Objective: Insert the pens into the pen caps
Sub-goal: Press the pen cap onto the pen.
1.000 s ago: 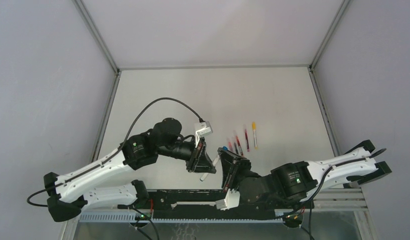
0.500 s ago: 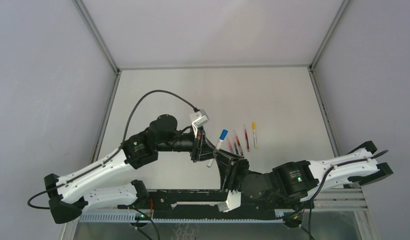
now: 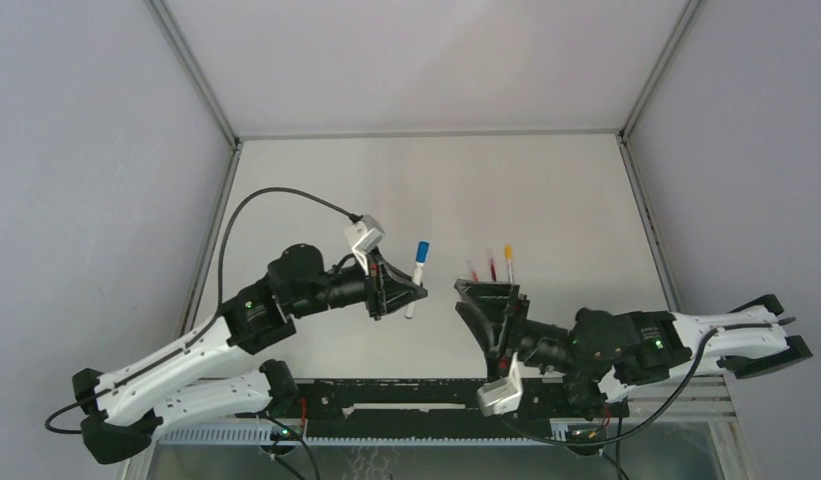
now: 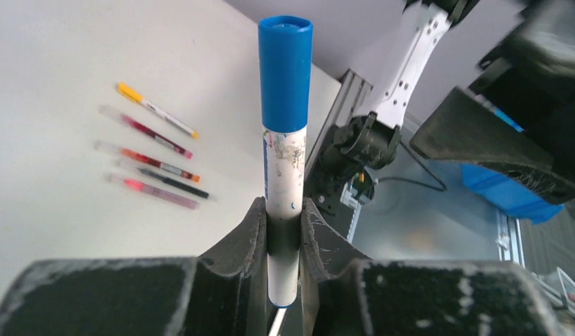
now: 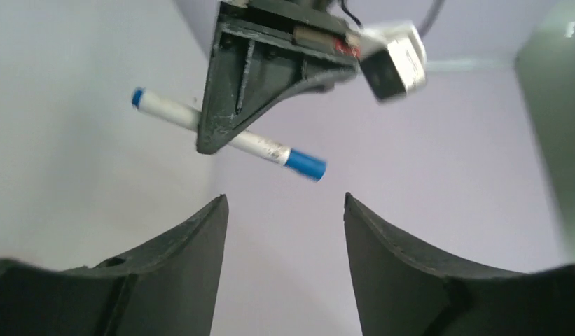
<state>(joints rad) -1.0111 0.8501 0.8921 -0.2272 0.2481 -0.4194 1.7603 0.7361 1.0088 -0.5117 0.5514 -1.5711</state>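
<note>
Pens first: the nearest one, a white-barrelled pen [image 3: 418,272], is off the counter [image 3: 436,180], clamped in the left tool [image 3: 418,295] near the middle of the scene. The left wrist view shows the tool's two dark fingers [image 4: 253,231] closed on the lower part of the barrel, which stands upright between them. A blue cap [image 4: 285,70] sits on its top end, and the barrel below the cap is scuffed. From above, the capped end [image 3: 422,250] points toward the far side of the counter, and the bare end pokes out on the near side of the fingers. Just to the right, and apart from it, the right tool [image 3: 492,292] has its jaws spread wide and holds nothing. Its own camera looks between the two parted fingers [image 5: 179,273] at the left tool and the pen crossing it on a slant. Just beyond the right tool, a row of thin pens [image 4: 155,157] lies on the counter. The left wrist view shows five of them side by side, each with a coloured end, the yellow-ended pen [image 3: 508,265] lying topmost. From above, a red pen [image 3: 493,270] lies just left of it, and the near ends of the others are hidden behind the right tool. I cannot tell from these views which of the thin pens carry caps.
</note>
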